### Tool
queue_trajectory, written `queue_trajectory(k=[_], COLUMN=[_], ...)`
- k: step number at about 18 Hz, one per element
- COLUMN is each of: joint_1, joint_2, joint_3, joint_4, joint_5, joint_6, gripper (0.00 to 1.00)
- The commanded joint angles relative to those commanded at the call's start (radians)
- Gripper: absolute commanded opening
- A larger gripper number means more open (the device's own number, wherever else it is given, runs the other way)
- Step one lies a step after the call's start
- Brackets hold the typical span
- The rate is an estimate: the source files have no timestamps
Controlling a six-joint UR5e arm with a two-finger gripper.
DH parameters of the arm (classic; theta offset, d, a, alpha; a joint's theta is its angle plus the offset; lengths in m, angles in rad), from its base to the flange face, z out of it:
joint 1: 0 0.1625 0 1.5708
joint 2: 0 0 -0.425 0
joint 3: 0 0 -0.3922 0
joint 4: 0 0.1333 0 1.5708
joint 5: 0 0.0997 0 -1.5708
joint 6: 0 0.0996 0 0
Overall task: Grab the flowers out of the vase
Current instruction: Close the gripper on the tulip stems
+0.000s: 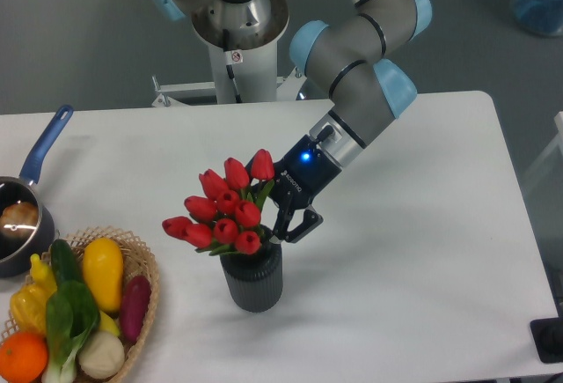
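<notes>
Tulips make up the flowers [222, 210]: a bunch of red buds with green leaves, sitting just left of the frame's centre, with the lower stems hidden down in the vase [252, 279]. That ribbed dark grey vase stands upright on the white tabletop [422, 251], directly beneath the buds. The tool [280, 211] reaches in from the upper right and is pressed against the right side of the bunch, just above the vase rim. Its black fingers are still wide open, only starting to close around the stems and leaves, so it is not yet holding the flowers, though the buds cover the actual contact.

By my judgement the grasp is still being made and the lifting step has not begun; the stems are not yet clear of the vase. The next move is to finish closing the fingers on the stems; then comes a pull along the line of the stems, upward, far enough that they leave the rim without dragging the light vase up or tipping it.

At the lower left corner a wicker basket [141, 255] of vegetables lies well apart, and a blue-handled saucepan [22, 216] sits at the left edge.
</notes>
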Motion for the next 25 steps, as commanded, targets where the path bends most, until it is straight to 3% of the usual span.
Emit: queue_trajectory(k=[5, 9, 11, 25], joint_1=[0.0, 0.002, 0.003, 0.025], joint_2=[0.0, 0.0, 0.0, 0.0], joint_3=[0.0, 0.0, 0.0, -0.026], joint_4=[0.0, -0.002, -0.002, -0.003], joint_5=[-0.002, -0.002, -0.003, -0.058], joint_6=[-0.002, -0.005, -0.008, -0.002], gripper=[0.49, 0.47, 0.4, 0.31])
